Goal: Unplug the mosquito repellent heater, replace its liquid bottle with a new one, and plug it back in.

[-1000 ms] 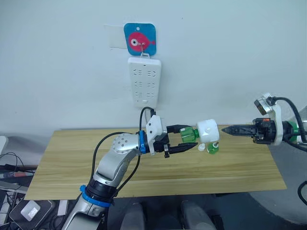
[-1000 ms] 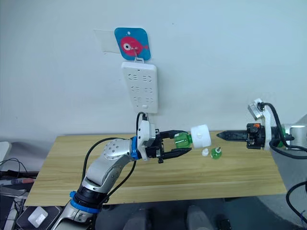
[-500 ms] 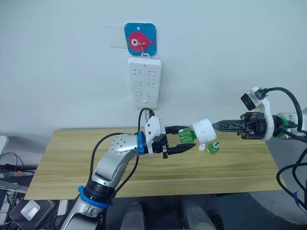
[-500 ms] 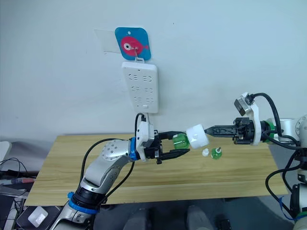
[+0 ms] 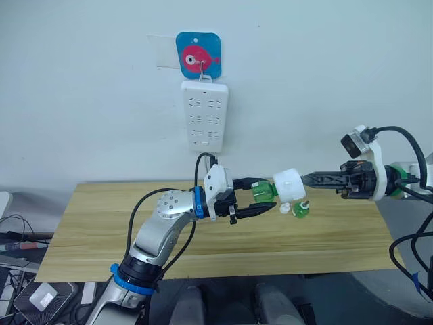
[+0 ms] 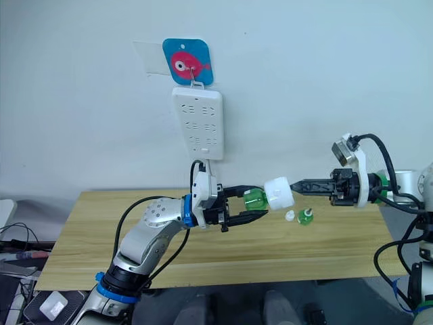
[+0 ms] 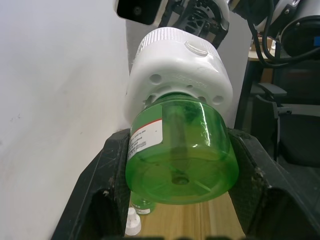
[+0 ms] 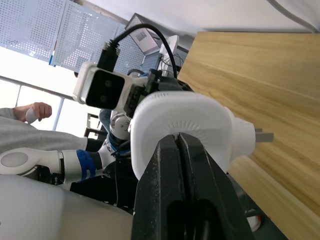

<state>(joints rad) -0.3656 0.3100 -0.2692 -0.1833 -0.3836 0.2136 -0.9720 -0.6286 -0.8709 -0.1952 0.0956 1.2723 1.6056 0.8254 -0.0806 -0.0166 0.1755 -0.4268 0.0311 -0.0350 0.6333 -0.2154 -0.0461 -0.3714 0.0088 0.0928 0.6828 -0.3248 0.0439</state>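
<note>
Nearest you, the left tool point(image 5: 254, 197) is pinching the green liquid bottle point(image 5: 265, 191) by its base, one black finger on each side, so the bottle lies sideways above the bench point(image 5: 101, 230) with its neck pointing toward your right arm. That grip leaves the mosquito repellent heater point(image 5: 287, 184) free at the far end of the bottle, held in the air between the two arms and unplugged.

Your right tool point(image 5: 312, 179) has its fingers pressed together, and the tip touches the heater's white shell. I judge this to be a push to press the heater onto the bottle while the left tool holds it still.

On the bench below the heater stand another small green bottle point(image 5: 300, 209) and a white cap point(image 5: 285, 207) just beside it.

Farther back, the white power strip point(image 5: 203, 114) hangs on the wall under a fish plaque point(image 5: 198, 57), waiting for the heater.
</note>
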